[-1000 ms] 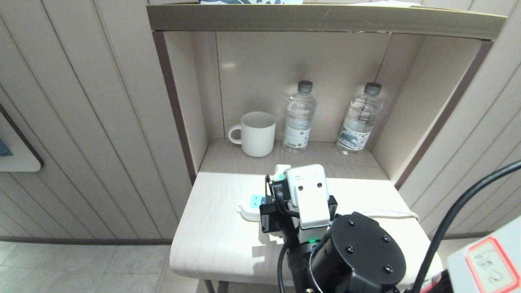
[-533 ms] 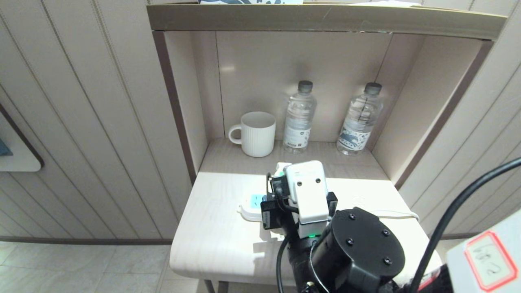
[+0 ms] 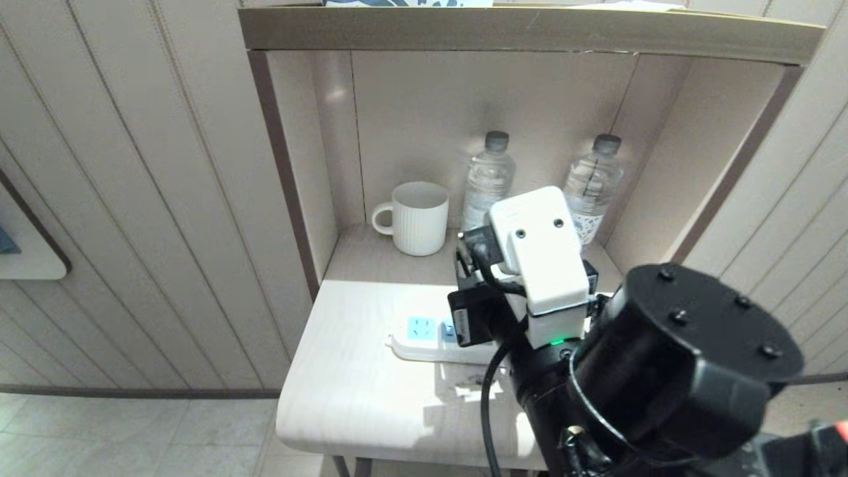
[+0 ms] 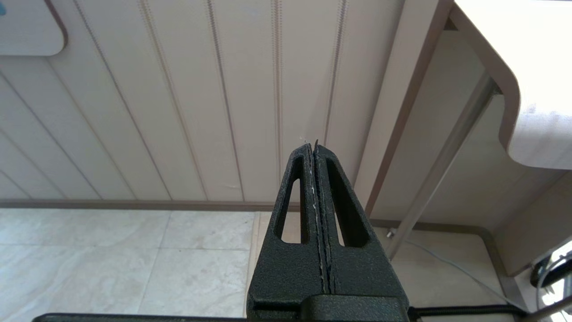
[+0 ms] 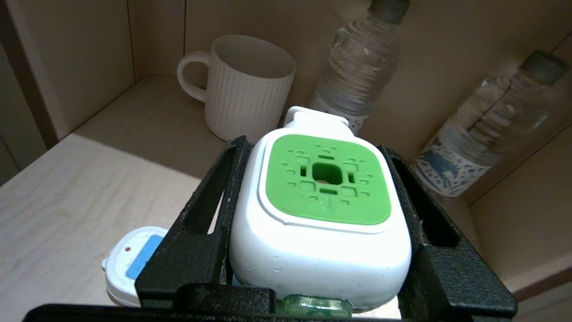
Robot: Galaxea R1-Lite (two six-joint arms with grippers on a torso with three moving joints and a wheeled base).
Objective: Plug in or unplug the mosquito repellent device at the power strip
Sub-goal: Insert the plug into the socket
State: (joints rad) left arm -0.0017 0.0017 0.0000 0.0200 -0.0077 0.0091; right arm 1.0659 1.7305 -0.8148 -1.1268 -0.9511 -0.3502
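Note:
The mosquito repellent device (image 5: 326,188), white with a green top, sits between the black fingers (image 5: 214,201) of my right gripper (image 5: 313,150), which is shut on its two sides. A bit of its green bottle (image 5: 308,306) shows underneath. The device hangs in the air above and behind the power strip (image 3: 424,341), apart from it; the strip's end (image 5: 129,259) with a light-blue socket face lies on the table below. In the head view my right wrist housing (image 3: 540,258) hides the device. My left gripper (image 4: 312,145) is shut and empty, parked low beside the table.
A white ribbed mug (image 3: 419,217) and two clear water bottles (image 3: 487,192) (image 3: 591,192) stand at the back of the alcove, close behind the raised device. The alcove's side walls and a shelf (image 3: 530,30) overhead box in the pale table (image 3: 358,384).
My right gripper has risen and moved back and to the right with the device, from down at the strip to well above it. More of the strip's blue sockets now show.

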